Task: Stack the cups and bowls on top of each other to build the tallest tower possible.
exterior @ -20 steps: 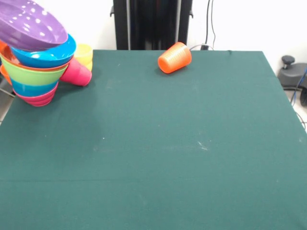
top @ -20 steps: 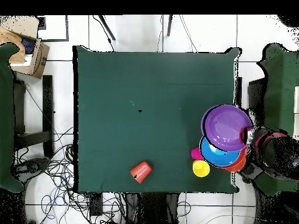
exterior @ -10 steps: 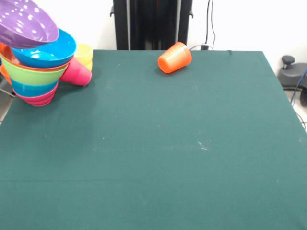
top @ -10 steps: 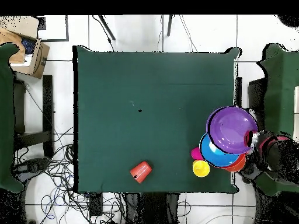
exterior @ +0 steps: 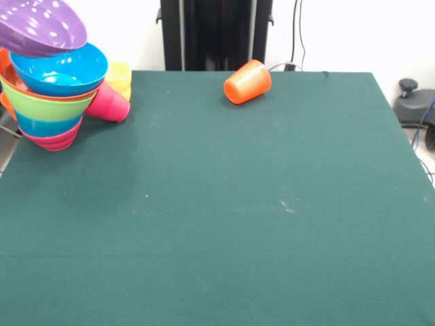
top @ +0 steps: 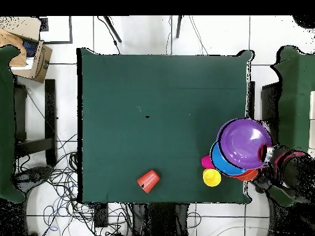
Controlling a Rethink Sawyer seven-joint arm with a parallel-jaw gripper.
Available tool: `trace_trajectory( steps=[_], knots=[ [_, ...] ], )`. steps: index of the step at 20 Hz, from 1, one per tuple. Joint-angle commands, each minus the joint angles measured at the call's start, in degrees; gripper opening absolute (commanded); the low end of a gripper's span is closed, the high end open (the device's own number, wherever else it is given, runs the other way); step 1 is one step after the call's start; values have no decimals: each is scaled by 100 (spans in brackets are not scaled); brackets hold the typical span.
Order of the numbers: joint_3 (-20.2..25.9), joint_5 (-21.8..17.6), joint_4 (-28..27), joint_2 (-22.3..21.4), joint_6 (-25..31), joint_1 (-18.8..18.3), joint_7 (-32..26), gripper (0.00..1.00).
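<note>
- Front view: a pile of bowls (exterior: 49,102) stands at the far left corner of the green worktop (exterior: 238,224), at its left edge.
- From the bottom up, the pile shows a small magenta bowl (exterior: 53,141), a see-through blue bowl (exterior: 46,125), a lime green bowl (exterior: 47,105), a sliver of orange bowl rim (exterior: 5,64) and a bright blue bowl (exterior: 62,71), each nested in the one below.
- A purple bowl (exterior: 41,27) sits highest, tilted, with its open inside towards the camera. Its lower rim overlaps the blue bowl's rim on the left; whether it rests there or hangs just above cannot be told.
- A pink cup (exterior: 109,105) lies on its side against the right of the pile, touching the green bowl.
- A yellow cup (exterior: 120,76) stands just behind the pink cup, close to the far edge.
- An orange cup (exterior: 247,81) lies on its side near the middle of the far edge, well apart from the pile.
- Overhead view: the purple bowl covers most of the blue one and reaches past the worktop's edge.
- At that edge the gripper (top: 268,153) meets the purple bowl's rim, with the red and black arm (top: 286,169) behind it, off the worktop. It is grasping the rim.
</note>
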Motion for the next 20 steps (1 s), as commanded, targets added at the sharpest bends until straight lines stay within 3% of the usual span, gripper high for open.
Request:
trace_trajectory(
  steps=[1,20],
  knots=[
    [-39,147,869,-71,-50,27,-303,0],
    [-131,-267,1005,186,-420,95,-242,0]
  ],
)
